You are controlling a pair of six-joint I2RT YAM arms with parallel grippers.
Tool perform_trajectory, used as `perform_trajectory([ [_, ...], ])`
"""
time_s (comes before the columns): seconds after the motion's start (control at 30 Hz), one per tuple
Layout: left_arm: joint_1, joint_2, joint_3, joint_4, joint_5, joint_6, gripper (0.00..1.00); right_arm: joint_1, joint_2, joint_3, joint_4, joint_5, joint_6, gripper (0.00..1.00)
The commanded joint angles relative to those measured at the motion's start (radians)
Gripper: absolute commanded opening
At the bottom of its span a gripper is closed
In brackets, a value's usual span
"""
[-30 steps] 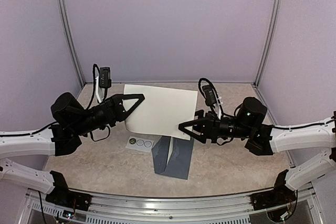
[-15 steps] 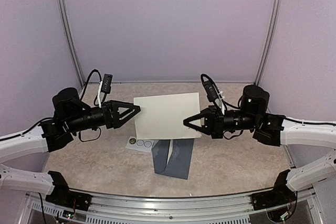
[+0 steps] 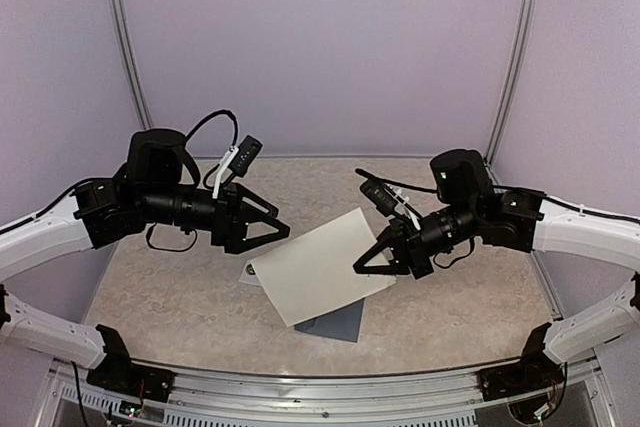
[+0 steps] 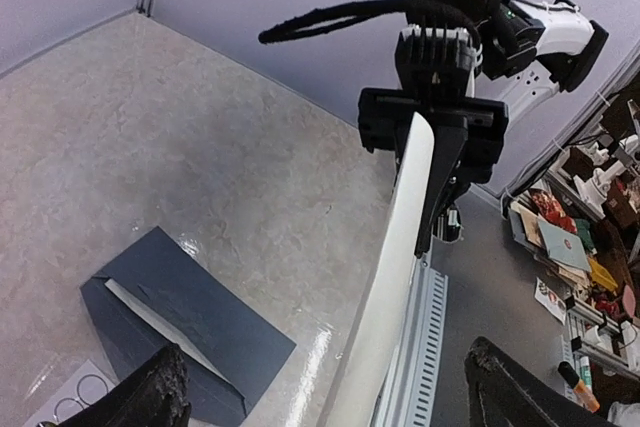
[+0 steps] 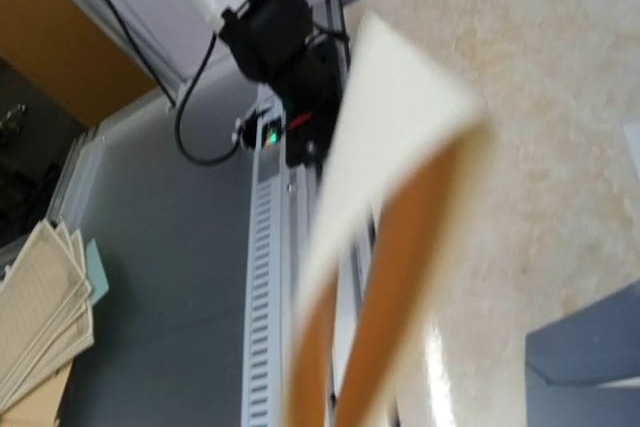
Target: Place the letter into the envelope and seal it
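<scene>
The letter (image 3: 318, 267), a cream sheet, hangs tilted above the table with my right gripper (image 3: 366, 263) shut on its right edge. It covers most of the dark blue-grey envelope (image 3: 338, 324), which lies flat below it. My left gripper (image 3: 277, 232) stands open just off the sheet's upper left corner and holds nothing. In the left wrist view the letter (image 4: 396, 267) runs edge-on between my wide-open fingers (image 4: 158, 395) without touching them. Its far end sits in the right gripper (image 4: 432, 135), and the envelope (image 4: 185, 322) lies with its flap open. The right wrist view shows the letter (image 5: 385, 137) blurred.
A small white sticker strip (image 3: 248, 271) with circles lies on the table left of the envelope, partly under the sheet; it also shows in the left wrist view (image 4: 68, 407). Purple walls enclose the back and sides. A metal rail (image 3: 320, 392) runs along the near edge.
My left gripper opened and let go of the letter. My right gripper shut on its right edge, then swung the sheet down and tilted it over the envelope. Both arms sank and turned.
</scene>
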Motion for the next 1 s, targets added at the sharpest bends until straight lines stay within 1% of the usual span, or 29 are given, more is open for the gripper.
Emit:
perform_trajectory([
  [0.0,-0.052,0.057,0.054,-0.12,0.05,0.074,0.83,-0.004,0.015,0.058,-0.122,-0.038,-0.071,0.0],
  [0.07,-0.062,0.076,0.06,-0.122,0.065,0.073,0.73,-0.003,0.022,0.069,-0.14,-0.041,-0.081,0.0],
  [0.17,-0.069,0.095,0.061,-0.117,0.079,0.07,0.63,-0.002,0.033,0.082,-0.16,-0.049,-0.094,0.0],
  [0.33,-0.076,0.12,0.061,-0.104,0.114,0.062,0.52,0.001,0.041,0.091,-0.179,-0.056,-0.111,0.0],
  [0.5,-0.087,0.145,0.066,-0.091,0.143,0.054,0.38,0.002,0.05,0.102,-0.201,-0.049,-0.125,0.0],
  [0.7,-0.098,0.173,0.067,-0.091,0.161,0.054,0.26,0.003,0.049,0.105,-0.21,-0.04,-0.131,0.0],
  [0.73,-0.1,0.175,0.067,-0.09,0.164,0.054,0.22,0.003,0.049,0.105,-0.213,-0.04,-0.131,0.0],
  [0.83,-0.101,0.182,0.064,-0.084,0.168,0.051,0.18,0.003,0.05,0.104,-0.216,-0.042,-0.134,0.0],
  [0.97,-0.102,0.191,0.064,-0.072,0.184,0.042,0.2,0.003,0.056,0.107,-0.232,-0.037,-0.141,0.0],
])
